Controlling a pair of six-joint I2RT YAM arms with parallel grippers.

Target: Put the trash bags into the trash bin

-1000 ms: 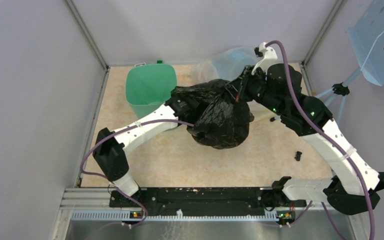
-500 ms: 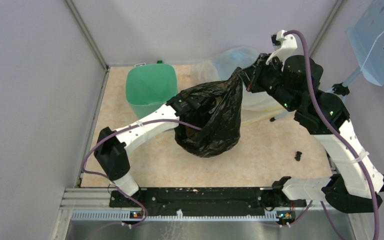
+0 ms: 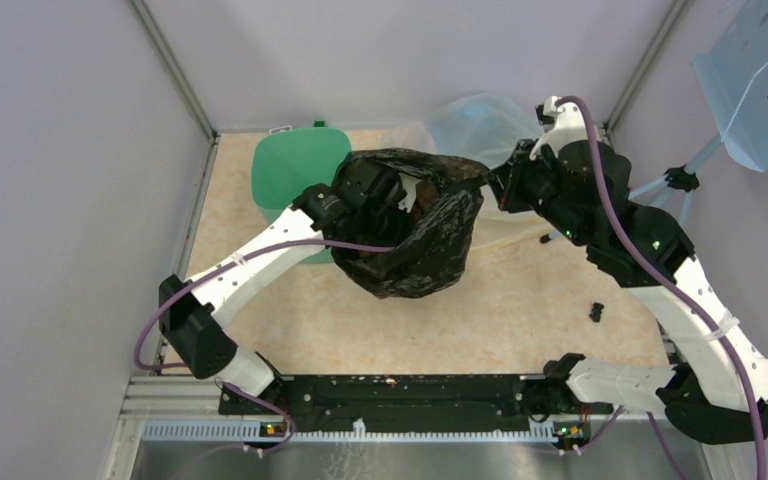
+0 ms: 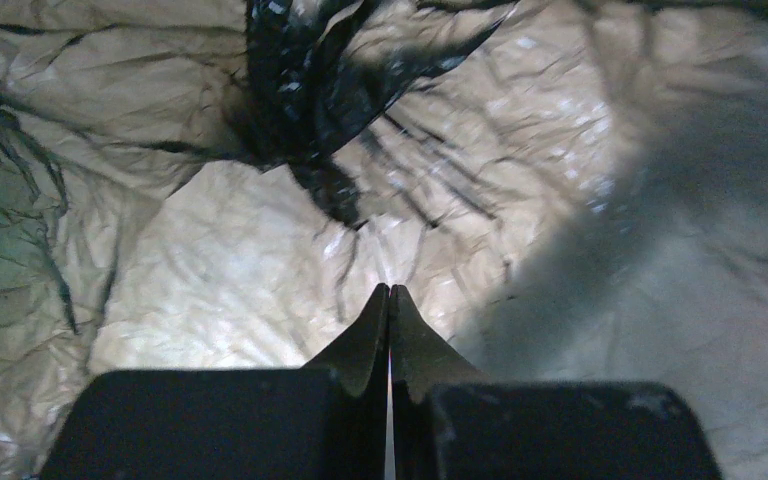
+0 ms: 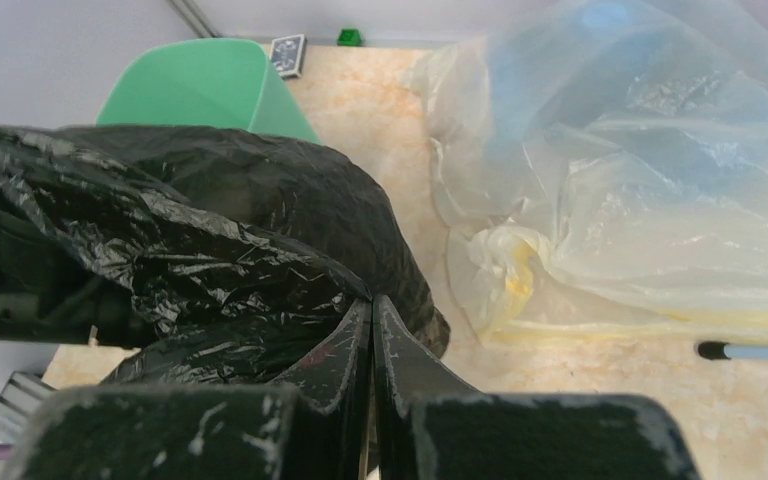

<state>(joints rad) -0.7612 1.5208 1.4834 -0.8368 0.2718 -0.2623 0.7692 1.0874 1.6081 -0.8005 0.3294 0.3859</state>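
Your black trash bag (image 3: 425, 250) hangs from your right gripper near the table's (image 3: 520, 315) far edge, just right of the green bin (image 3: 285, 170) in the far left corner. Your right gripper (image 5: 372, 302) is clamped on the bag's rim. Your left gripper (image 4: 390, 292) is closed too, but on nothing, inside the mouth.

1. left arm (image 3: 260, 252): white link shells; black joint housings;
2. right arm (image 3: 700, 310): same colours; small green indicator lights;
3. purple cables (image 3: 310, 242) along both arms;
4. right gripper (image 5: 372, 312): black tapered fingers, scuffed.
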